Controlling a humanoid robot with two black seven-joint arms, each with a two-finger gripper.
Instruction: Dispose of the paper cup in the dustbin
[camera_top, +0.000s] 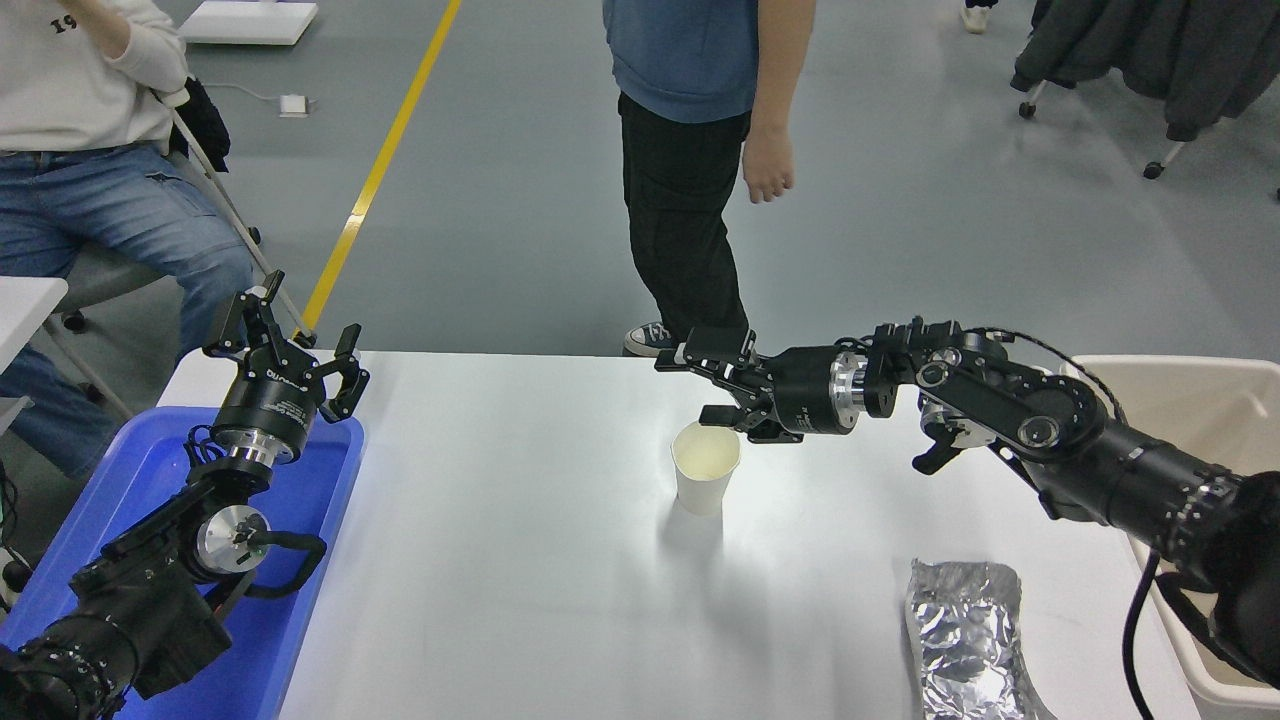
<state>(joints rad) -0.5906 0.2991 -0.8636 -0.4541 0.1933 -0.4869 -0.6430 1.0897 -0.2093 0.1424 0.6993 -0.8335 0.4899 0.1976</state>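
Observation:
The cream-white paper cup (705, 471) stands upright near the middle of the white table (500, 560). My right gripper (712, 388) is open and lies level, its fingers pointing left; whether it touches the cup I cannot tell. The beige dustbin (1165, 420) stands at the table's right edge, partly hidden by my right arm. My left gripper (290, 340) is open and parked above the blue tray at the left.
A shallow blue tray (150, 470) sits at the left under my left arm. Crumpled silver foil (965, 635) lies at the front right. One person stands at the far side behind the cup; another sits at the top left.

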